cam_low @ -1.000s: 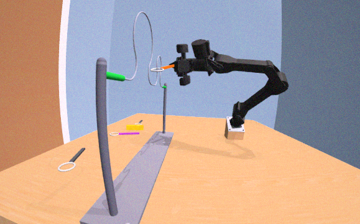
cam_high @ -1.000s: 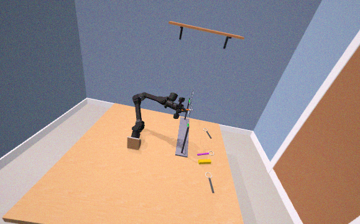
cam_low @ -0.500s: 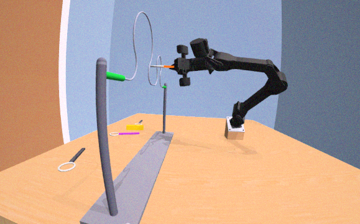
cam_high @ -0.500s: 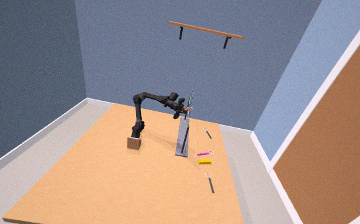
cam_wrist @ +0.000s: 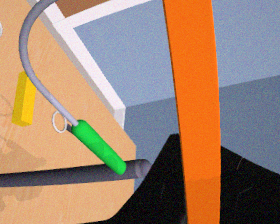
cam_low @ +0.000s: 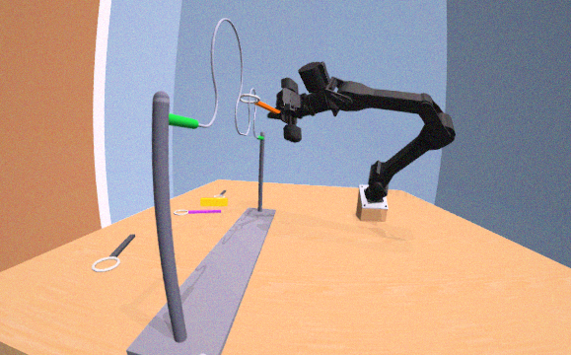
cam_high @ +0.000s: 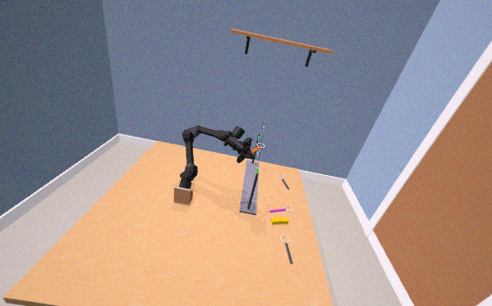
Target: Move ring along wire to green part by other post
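The ring (cam_high: 261,145) (cam_low: 249,95) lies roughly level around the thin grey wire (cam_low: 226,30) (cam_wrist: 31,50), on the small loop above the far post (cam_low: 260,173). My gripper (cam_high: 250,152) (cam_low: 281,110) is shut on its orange handle (cam_high: 255,150) (cam_low: 266,106) (cam_wrist: 191,96), high above the grey base plate (cam_high: 250,191) (cam_low: 226,266). I cannot tell whether the ring touches the wire. One green part (cam_low: 260,138) sits at the top of the far post. The other green part (cam_low: 182,120) (cam_wrist: 98,145) joins the near post (cam_low: 162,197) (cam_wrist: 58,177).
A yellow block (cam_high: 279,220) (cam_low: 214,201), a purple-handled ring (cam_high: 278,210) (cam_low: 204,211) and two dark-handled rings (cam_high: 288,252) (cam_low: 122,245) (cam_high: 284,183) lie on the table beside the base plate. The arm's base (cam_high: 183,195) (cam_low: 372,209) stands on the other side. A shelf (cam_high: 281,41) hangs on the wall.
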`<action>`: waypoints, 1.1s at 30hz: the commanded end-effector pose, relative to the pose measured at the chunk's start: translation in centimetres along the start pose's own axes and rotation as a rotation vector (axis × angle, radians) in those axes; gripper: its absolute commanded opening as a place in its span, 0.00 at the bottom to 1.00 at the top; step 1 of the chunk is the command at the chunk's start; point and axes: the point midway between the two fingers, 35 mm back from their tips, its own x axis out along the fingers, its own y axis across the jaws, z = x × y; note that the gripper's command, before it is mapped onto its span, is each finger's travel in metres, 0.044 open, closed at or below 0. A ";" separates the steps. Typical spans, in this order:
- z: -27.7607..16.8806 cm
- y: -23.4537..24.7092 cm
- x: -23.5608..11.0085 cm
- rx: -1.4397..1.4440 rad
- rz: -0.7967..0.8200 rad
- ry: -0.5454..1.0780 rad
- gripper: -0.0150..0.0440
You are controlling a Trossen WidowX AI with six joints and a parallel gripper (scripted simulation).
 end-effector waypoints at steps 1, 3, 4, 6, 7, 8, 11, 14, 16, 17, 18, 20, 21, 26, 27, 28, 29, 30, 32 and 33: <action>0.0 0.6 0.1 0.090 0.045 -0.010 0.00; 0.0 1.0 0.1 0.133 0.069 -0.015 0.00; 0.1 1.2 0.1 0.154 0.081 -0.018 0.00; 0.1 1.5 0.1 0.197 0.105 -0.023 0.00; 0.2 1.7 0.1 0.218 0.117 -0.026 0.00; 0.2 1.9 0.1 0.240 0.129 -0.029 0.00; 0.4 2.5 0.1 0.304 0.165 -0.037 0.00; 0.6 3.0 0.1 0.368 0.201 -0.045 0.00; 0.7 3.4 0.0 0.411 0.225 -0.051 0.00; 0.8 3.5 0.0 0.432 0.237 -0.053 0.00; 0.9 3.7 0.0 0.454 0.249 -0.056 0.00; 1.0 4.0 -0.1 0.497 0.273 -0.062 0.00; 1.1 4.2 -0.1 0.518 0.285 -0.064 0.00; 1.6 5.0 -0.3 0.625 0.345 -0.078 0.00; 1.7 5.1 -0.3 0.647 0.357 -0.081 0.00; 1.9 5.3 -0.4 0.668 0.369 -0.084 0.00; 2.0 5.4 -0.4 0.690 0.381 -0.087 0.00; 2.1 5.6 -0.5 0.711 0.393 -0.089 0.00; 2.3 5.8 -0.6 0.754 0.417 -0.095 0.00; 2.5 6.0 -0.6 0.776 0.429 -0.098 0.00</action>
